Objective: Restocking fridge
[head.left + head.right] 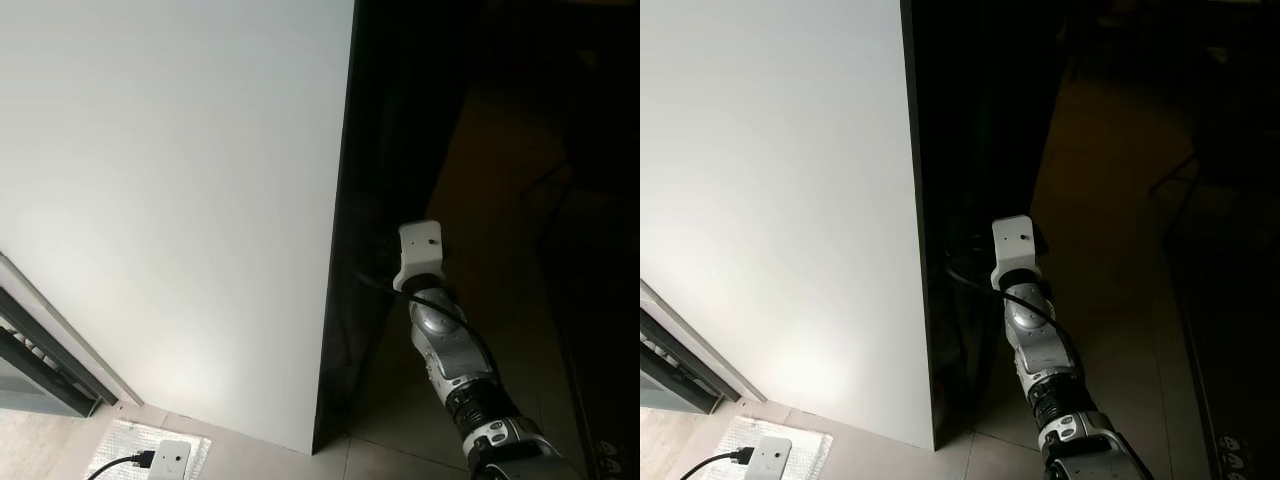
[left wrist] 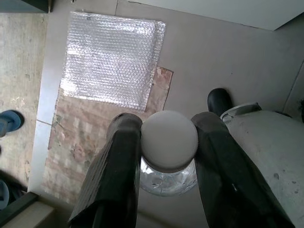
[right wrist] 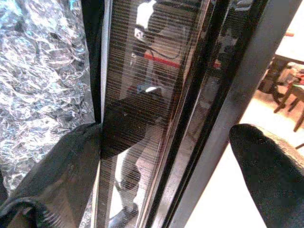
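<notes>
The fridge's white side panel (image 1: 180, 200) fills the left of the head views, and its dark glossy door (image 1: 480, 180) stands to the right. My right arm (image 1: 455, 360) reaches up to the door's left edge, its white wrist block (image 1: 421, 253) against the dark surface. In the right wrist view my right gripper (image 3: 166, 137) is open, one finger (image 3: 61, 166) by the crinkled foil side and the other finger (image 3: 270, 161) outside the black door frame (image 3: 228, 90). My left gripper (image 2: 167, 121) points at the floor, shut on a clear bottle with a white cap (image 2: 169, 140).
My left arm's white wrist block with a black cable (image 1: 165, 458) is above bubble wrap at the fridge's foot. A sliding-door track (image 1: 40, 360) runs along the lower left. Under the left hand are a bubble-wrap sheet (image 2: 111, 61) and a blue shoe (image 2: 8, 121).
</notes>
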Controlling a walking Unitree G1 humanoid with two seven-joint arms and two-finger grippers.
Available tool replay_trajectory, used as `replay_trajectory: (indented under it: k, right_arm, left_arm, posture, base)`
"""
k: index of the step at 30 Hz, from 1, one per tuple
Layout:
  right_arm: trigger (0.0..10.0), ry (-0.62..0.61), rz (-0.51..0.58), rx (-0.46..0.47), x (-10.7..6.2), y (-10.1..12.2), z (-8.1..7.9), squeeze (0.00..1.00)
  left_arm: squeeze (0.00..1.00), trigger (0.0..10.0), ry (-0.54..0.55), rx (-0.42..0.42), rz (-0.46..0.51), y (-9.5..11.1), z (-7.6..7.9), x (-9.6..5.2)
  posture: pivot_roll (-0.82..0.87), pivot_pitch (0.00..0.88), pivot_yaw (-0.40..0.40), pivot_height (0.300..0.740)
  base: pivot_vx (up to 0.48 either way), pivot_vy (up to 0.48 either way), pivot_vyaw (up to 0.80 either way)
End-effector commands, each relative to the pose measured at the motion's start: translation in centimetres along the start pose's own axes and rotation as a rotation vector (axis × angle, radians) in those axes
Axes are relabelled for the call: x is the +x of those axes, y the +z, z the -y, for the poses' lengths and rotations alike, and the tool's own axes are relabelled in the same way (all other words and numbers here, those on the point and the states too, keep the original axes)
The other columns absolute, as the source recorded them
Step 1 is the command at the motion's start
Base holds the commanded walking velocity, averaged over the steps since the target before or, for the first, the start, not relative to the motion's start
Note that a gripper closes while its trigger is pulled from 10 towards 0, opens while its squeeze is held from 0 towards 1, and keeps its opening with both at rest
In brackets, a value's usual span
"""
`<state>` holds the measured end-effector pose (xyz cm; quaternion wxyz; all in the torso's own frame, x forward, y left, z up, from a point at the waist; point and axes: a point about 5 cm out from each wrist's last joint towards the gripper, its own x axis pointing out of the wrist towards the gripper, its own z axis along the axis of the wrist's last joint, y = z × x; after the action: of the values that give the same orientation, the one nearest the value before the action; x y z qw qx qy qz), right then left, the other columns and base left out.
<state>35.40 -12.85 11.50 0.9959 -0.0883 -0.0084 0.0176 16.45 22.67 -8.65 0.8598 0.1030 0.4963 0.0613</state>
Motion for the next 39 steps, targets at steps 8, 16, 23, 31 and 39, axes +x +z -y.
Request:
replay_trajectory:
  k: [8,16,23,31,39]
  right_arm:
    - [10.0,-0.21,0.036,-0.001,-1.1,-0.1,4.3,0.0]
    - [10.0,-0.265,-0.011,-0.01,-2.4,-1.3,5.8,0.0]
    - [10.0,-0.326,-0.049,-0.025,-3.2,-2.1,7.9,0.0]
    - [10.0,-0.469,-0.183,-0.033,-5.0,-5.2,12.9,0.0]
    - [10.0,-0.555,-0.412,-0.011,-8.5,-10.2,15.9,0.0]
  left_arm:
    - [0.0,10.0,0.019,0.007,-0.039,-1.5,-1.7,-0.2]
    - [0.0,10.0,0.012,0.014,-0.041,-1.4,-1.4,-0.2]
    - [0.0,10.0,0.007,0.017,-0.046,-1.8,-1.0,-0.3]
    - [0.0,10.0,0.005,0.02,-0.049,-1.9,-1.0,-0.3]
    - [0.0,10.0,0.005,0.016,-0.048,-2.0,-1.0,-0.3]
  posture:
    - [-0.12,0.0,-0.018,0.74]
    - [-0.12,0.0,-0.017,0.74]
    - [-0.12,0.0,-0.017,0.74]
    - [-0.13,0.0,-0.016,0.74]
    - [-0.12,0.0,-0.02,0.74]
  base:
    - [0.0,0.0,0.0]
    - [0.0,0.0,0.0]
    - [0.0,0.0,0.0]
    - [0.0,0.0,0.0]
    - [0.0,0.0,0.0]
